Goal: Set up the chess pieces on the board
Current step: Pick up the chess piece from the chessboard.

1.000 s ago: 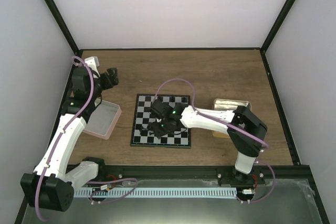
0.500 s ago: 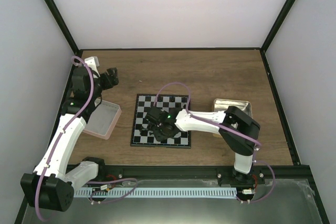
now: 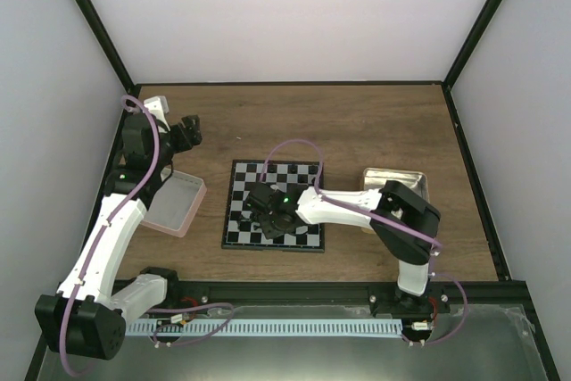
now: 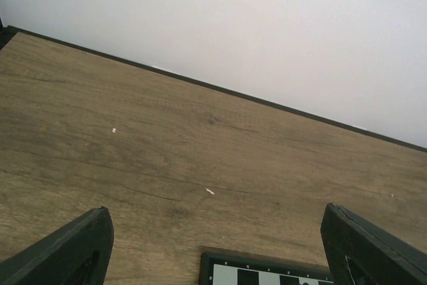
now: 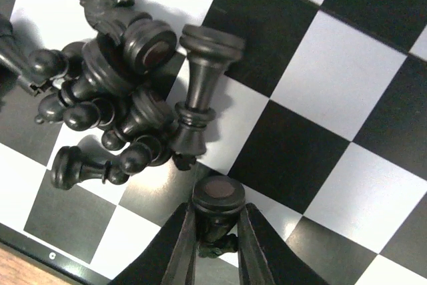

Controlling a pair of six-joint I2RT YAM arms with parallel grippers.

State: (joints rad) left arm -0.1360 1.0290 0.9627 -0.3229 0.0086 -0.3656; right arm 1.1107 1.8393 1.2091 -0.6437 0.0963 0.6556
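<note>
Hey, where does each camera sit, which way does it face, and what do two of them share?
Top external: above and behind the left arm and right arm, both in view, looking down on the table and board.
Left wrist: looking low across the table toward the back wall; the open left gripper shows at the bottom corners.
Right wrist: close over the board, looking down at a heap of black pieces; the right gripper grips one black piece.
Shared: the board appears in all three.
</note>
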